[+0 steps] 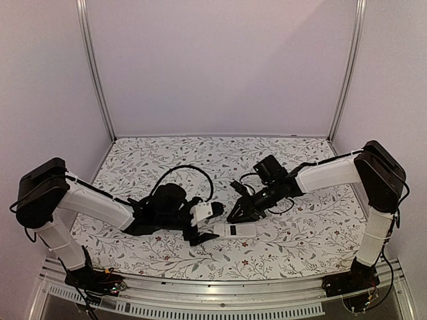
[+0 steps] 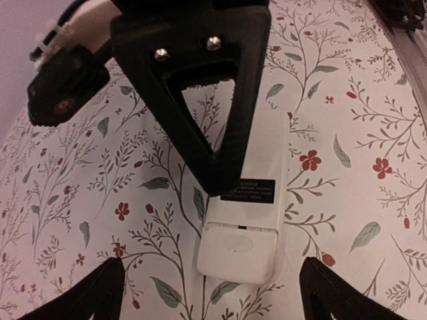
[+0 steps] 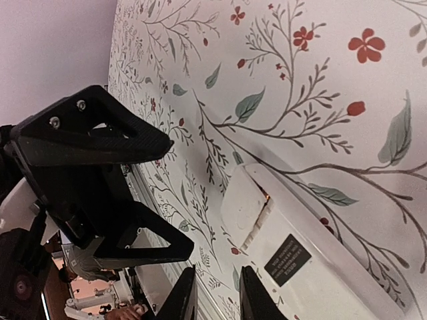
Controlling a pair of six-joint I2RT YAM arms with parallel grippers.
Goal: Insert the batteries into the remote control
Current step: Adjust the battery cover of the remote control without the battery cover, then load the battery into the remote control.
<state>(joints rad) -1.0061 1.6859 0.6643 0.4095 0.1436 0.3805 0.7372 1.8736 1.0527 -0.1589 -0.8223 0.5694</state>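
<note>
Looks like the closing step: the slim white plastic remote control lies back-up, cover slightly raised. Left gripper hangs wide open; right gripper is nearly shut, empty, so the cover probably needs pressing flush.

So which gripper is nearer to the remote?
Left. The left gripper stands open at the remote's left end; the right gripper sits just above its middle.

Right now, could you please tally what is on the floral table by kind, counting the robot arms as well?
Remote control, white, back face up with its cover plate in place: 1
Robot arms, left and right: 2
Batteries in view: 0
Total: 3
</note>
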